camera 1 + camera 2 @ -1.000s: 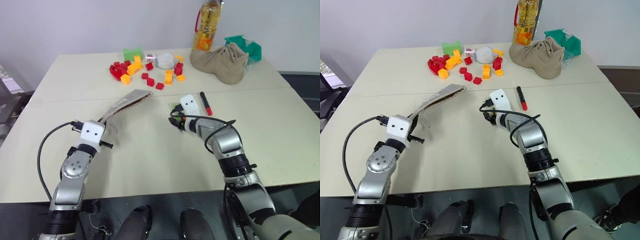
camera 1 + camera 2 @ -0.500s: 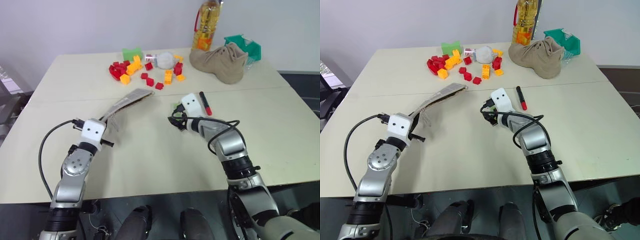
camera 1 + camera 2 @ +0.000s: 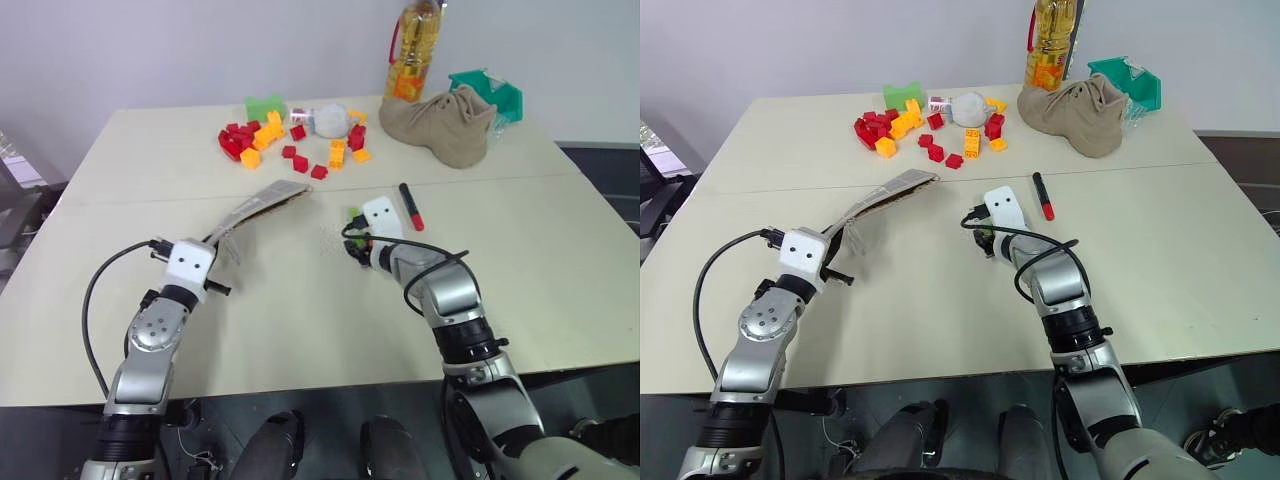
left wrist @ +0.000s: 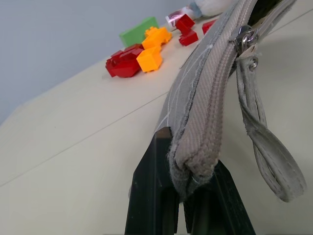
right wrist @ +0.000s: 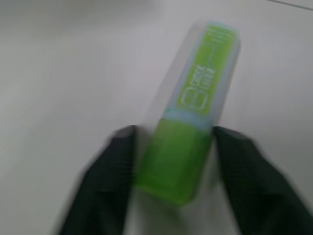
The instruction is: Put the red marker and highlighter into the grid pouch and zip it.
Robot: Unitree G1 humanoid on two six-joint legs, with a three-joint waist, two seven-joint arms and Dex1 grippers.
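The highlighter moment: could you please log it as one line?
left tool: shut on grid pouch | right tool: astride highlighter | red marker: on table

Bare table (image 3: 300,300) btwn the two arms and along the near edge — free passage. Far side crowded w/ toy blocks (image 3: 255,140), boot (image 3: 445,125), oil bottle (image 3: 412,50). Red marker (image 3: 411,206) lies just beside right gripper (image 3: 352,222) — tight there.

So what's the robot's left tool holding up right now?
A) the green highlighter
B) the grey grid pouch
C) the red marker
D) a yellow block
B: the left tool is pinched shut on an end of the grid pouch, lifting it off the table.
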